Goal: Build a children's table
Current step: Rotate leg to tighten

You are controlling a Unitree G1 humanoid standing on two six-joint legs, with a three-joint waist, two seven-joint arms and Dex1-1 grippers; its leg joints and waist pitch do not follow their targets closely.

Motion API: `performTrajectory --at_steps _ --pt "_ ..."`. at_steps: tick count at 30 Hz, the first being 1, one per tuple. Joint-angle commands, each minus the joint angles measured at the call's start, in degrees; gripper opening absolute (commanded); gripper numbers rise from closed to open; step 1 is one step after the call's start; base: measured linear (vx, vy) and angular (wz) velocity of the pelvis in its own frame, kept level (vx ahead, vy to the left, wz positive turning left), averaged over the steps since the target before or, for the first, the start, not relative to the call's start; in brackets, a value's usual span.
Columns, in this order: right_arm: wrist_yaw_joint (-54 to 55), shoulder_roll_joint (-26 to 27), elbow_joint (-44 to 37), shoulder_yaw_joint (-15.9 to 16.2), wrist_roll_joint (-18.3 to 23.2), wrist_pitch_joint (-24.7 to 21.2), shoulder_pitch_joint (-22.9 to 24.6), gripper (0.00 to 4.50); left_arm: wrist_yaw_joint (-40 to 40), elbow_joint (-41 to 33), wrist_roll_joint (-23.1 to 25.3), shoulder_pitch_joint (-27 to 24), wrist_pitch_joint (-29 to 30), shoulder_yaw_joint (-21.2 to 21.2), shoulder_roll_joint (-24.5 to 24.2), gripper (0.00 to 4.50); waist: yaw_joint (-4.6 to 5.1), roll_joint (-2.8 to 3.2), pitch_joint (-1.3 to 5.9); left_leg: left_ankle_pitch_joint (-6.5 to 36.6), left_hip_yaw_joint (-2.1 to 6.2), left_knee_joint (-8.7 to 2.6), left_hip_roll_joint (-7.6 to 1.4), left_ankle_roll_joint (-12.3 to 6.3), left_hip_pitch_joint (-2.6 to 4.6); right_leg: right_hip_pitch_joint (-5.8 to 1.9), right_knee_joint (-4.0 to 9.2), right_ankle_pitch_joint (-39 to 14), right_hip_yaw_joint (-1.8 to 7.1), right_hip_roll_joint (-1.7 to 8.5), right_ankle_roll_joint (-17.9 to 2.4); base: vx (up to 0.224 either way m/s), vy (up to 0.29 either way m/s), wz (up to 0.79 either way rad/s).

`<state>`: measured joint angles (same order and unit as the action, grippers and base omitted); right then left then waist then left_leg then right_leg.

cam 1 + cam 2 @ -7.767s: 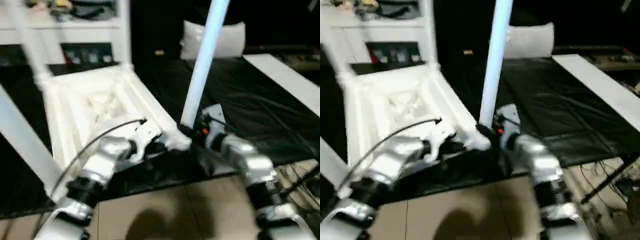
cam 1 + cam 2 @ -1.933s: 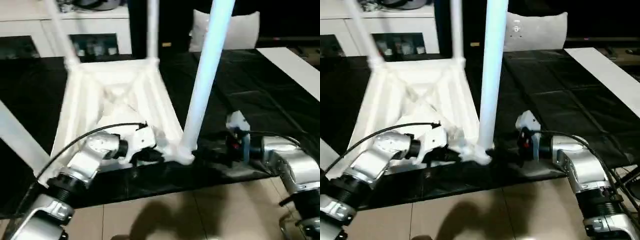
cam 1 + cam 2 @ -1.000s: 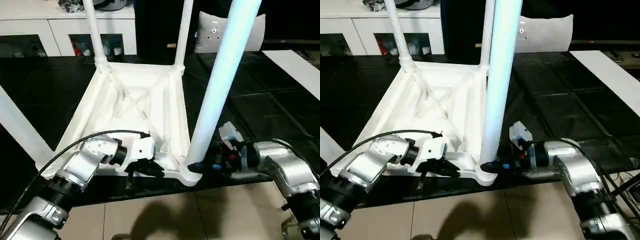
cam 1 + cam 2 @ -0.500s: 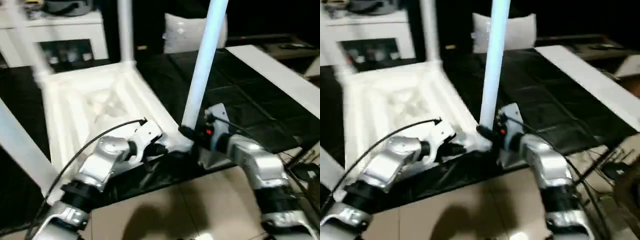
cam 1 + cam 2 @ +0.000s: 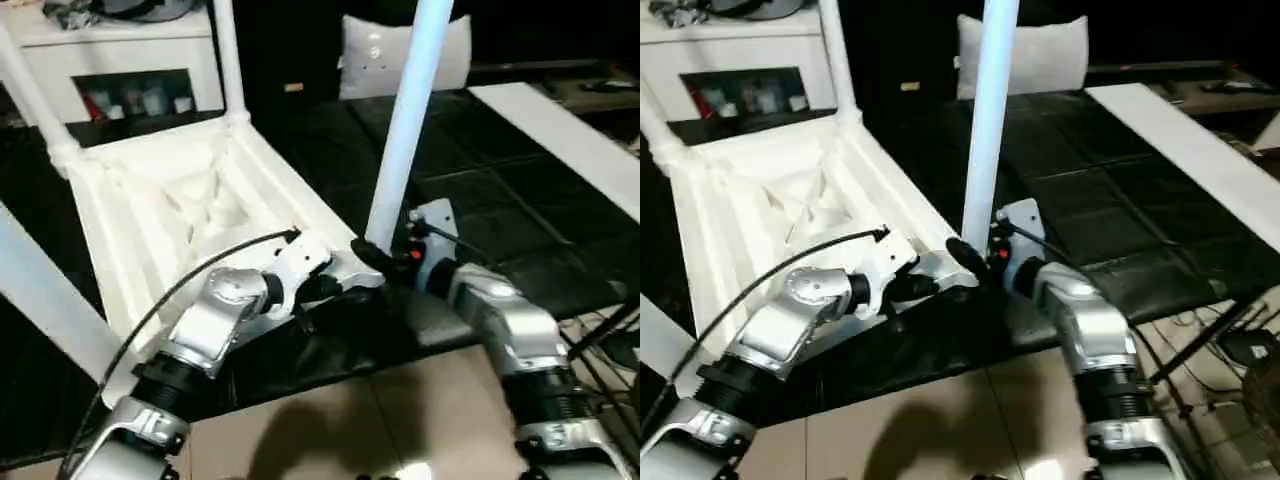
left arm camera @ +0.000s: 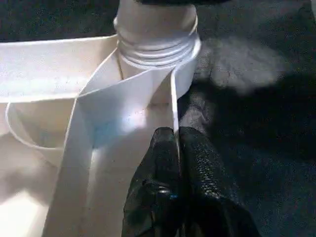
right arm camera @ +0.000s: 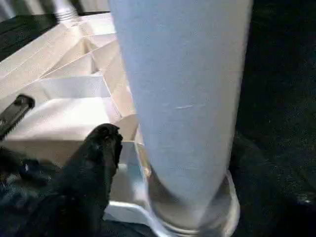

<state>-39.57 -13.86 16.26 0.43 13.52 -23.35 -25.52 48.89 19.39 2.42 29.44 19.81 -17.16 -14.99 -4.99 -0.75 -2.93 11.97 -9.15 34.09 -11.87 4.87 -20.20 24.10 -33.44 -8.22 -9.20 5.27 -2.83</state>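
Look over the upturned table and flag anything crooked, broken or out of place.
Nothing looks broken or spilled. The table top lies underside up on the black mat, legs standing in its corner sockets. The left hand is shut on the rim wall beside the near leg, which shows thread turns above its socket.

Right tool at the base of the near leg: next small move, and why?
Probably re-close the right tool on the near leg and keep twisting: threads still show above the corner socket, and the left tool pinches the tabletop's rim, bracing it.
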Motion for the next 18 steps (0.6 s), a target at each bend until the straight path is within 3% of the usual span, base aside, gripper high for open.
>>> performTrajectory --at_steps 1,7,9,12,18 --pt "-4.7 -2.4 -1.9 -0.3 1.1 1.4 0.8 4.02 4.3 -1.5 -0.1 0.1 -3.6 -1.6 -1.7 0.00 -0.79 -0.29 4.45 0.7 -0.31 -3.01 -1.10 -6.12 -0.52 -4.67 3.18 -10.6 4.16 4.05 -6.7 0.000 0.000 0.00" --pt "-17.3 -12.2 -3.2 2.8 0.1 4.2 2.3 4.26 13.4 -0.1 0.3 0.4 -10.2 -5.5 -5.9 0.00 -1.96 -0.52 3.92 6.7 -0.40 -3.51 -1.41 -3.83 0.37 -4.25 4.44 -22.0 4.01 3.92 -3.0 0.000 0.000 0.00" --pt "-21.6 -14.6 -3.7 4.2 0.2 5.5 2.6 4.26 16.5 0.0 0.5 0.6 -11.7 -7.0 -7.2 0.00 -2.22 -0.32 3.90 7.1 -0.34 -3.56 -1.55 -3.60 0.45 -4.07 4.46 -22.4 4.13 3.98 -3.1 0.000 0.000 0.00" --pt "-29.6 -17.8 -4.4 5.9 1.2 8.7 3.5 4.26 21.2 0.4 0.2 1.0 -14.8 -8.8 -8.9 0.00 -3.10 -0.61 3.98 7.6 -0.35 -3.52 -1.66 -3.84 0.39 -4.14 4.29 -22.2 4.27 4.05 -3.2 0.000 0.000 0.00" --pt "-37.0 -19.4 -4.3 7.8 3.5 8.2 3.5 3.92 25.4 0.9 0.3 2.0 -17.6 -10.1 -10.3 0.00 -3.81 -0.64 4.11 6.7 -0.30 -3.42 -1.85 -4.16 0.31 -4.14 3.85 -20.6 4.34 4.05 -4.5 0.000 0.000 0.00"
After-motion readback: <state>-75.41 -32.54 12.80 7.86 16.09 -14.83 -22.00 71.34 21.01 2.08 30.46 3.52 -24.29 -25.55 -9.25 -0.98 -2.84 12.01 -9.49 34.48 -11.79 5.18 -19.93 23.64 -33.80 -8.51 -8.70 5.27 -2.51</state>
